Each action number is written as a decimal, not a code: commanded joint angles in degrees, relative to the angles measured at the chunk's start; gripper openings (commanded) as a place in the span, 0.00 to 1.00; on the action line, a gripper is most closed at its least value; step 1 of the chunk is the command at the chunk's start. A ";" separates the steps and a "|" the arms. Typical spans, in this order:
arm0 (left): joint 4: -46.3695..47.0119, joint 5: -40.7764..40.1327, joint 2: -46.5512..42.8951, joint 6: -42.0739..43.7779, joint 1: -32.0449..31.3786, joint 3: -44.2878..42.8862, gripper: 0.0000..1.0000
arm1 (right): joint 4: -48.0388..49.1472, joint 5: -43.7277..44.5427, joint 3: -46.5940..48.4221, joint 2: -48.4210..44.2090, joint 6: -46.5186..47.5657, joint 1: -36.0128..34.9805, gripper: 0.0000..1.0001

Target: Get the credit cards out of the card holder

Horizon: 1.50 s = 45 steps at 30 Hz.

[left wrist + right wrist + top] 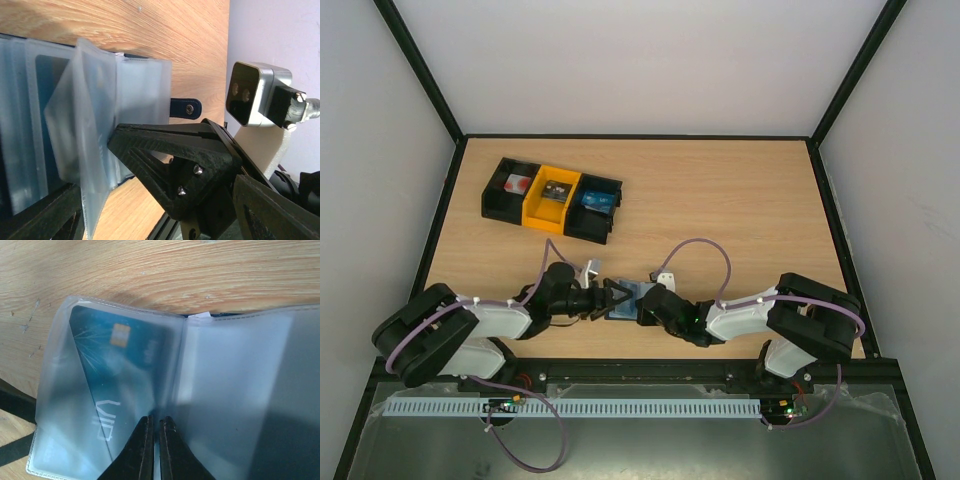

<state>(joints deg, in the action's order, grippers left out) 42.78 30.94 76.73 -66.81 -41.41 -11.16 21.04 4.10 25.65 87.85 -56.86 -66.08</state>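
The card holder [631,296] lies open on the table between my two grippers. In the left wrist view its frosted plastic sleeves [95,100] fan out, and its black snap tab [185,107] sticks out to the right. My left gripper [92,172] has its fingers open over the stack of sleeves. In the right wrist view a bright blue credit card [120,370] sits inside the left sleeve. My right gripper [155,422] is pinched nearly shut on the sleeve edge at the fold, beside that card. In the top view the left gripper [611,298] and the right gripper [644,304] meet at the holder.
A row of bins stands at the back left: a black bin [506,196] with a red-and-white item [517,184], a yellow bin [552,198] and a black bin [592,210]. The right wrist's camera [255,95] is close to my left gripper. The table's near edge is just behind both arms.
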 commanded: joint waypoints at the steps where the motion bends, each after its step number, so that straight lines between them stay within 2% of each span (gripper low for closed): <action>1: 3.56 0.06 -0.50 -1.70 -1.22 0.00 0.80 | -0.89 1.82 -2.51 -0.11 -0.47 0.00 0.05; 11: 5.13 -1.21 0.01 -2.76 -3.24 -1.35 0.80 | 2.50 3.02 -4.93 -2.55 -1.50 0.05 0.06; 15: 8.50 -1.31 1.11 -4.20 -4.25 -1.44 0.80 | 4.89 3.54 -6.46 -3.67 -2.06 0.01 0.07; 25: 11.28 -2.85 3.73 -5.26 -6.54 -4.00 0.79 | 8.01 5.77 -10.92 -9.42 -3.20 0.03 0.13; 30: 12.37 -2.90 7.65 -5.71 -8.50 -6.97 0.79 | 5.56 10.47 -13.89 -18.98 -4.74 -0.04 0.17; 35: 15.82 -2.56 12.26 -6.65 -10.18 -9.59 0.78 | -3.44 17.69 -14.86 -31.07 -5.79 -0.05 0.18; 41: 18.52 -2.51 15.70 -7.28 -10.99 -11.35 0.77 | -8.94 21.99 -18.49 -45.23 -7.34 -0.07 0.18; 45: 18.52 -2.28 15.57 -5.92 -10.90 -10.71 0.75 | -10.17 21.46 -19.15 -49.42 -6.63 -0.01 0.19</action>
<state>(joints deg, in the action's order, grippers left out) 57.78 28.47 92.18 -74.00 -52.01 -21.71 15.22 22.02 7.53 41.17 -62.94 -66.02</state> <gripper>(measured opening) 0.760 0.182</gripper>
